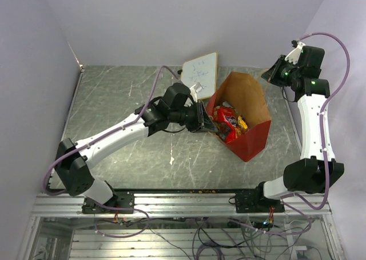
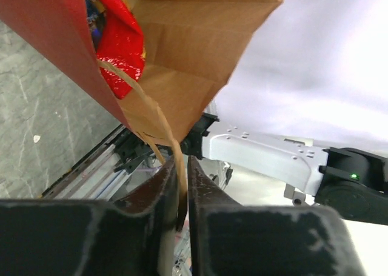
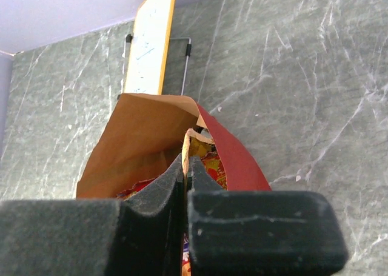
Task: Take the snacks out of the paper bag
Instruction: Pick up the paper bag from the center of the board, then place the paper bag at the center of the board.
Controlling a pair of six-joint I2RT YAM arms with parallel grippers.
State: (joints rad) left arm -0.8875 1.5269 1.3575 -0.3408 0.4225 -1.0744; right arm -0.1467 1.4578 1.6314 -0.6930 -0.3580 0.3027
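The paper bag (image 1: 246, 97) leans open on the table, red outside and brown inside. The snacks (image 1: 229, 120) show in its mouth: a red crinkly packet and small yellow-wrapped pieces. My left gripper (image 1: 206, 120) is at the bag's left rim. In the left wrist view it (image 2: 182, 161) is shut on the bag's twisted paper handle (image 2: 154, 115), below the bag (image 2: 194, 45) and the red packet (image 2: 121, 45). My right gripper (image 1: 271, 74) is at the upper right rim. In the right wrist view it (image 3: 185, 161) pinches a tan paper handle of the bag (image 3: 139, 142), with snacks (image 3: 212, 164) beside it.
A small whiteboard (image 1: 200, 68) on a wire stand sits just behind the bag, also in the right wrist view (image 3: 151, 45). A metal rail (image 1: 183, 203) runs along the near table edge. Pale walls close in the left, back and right.
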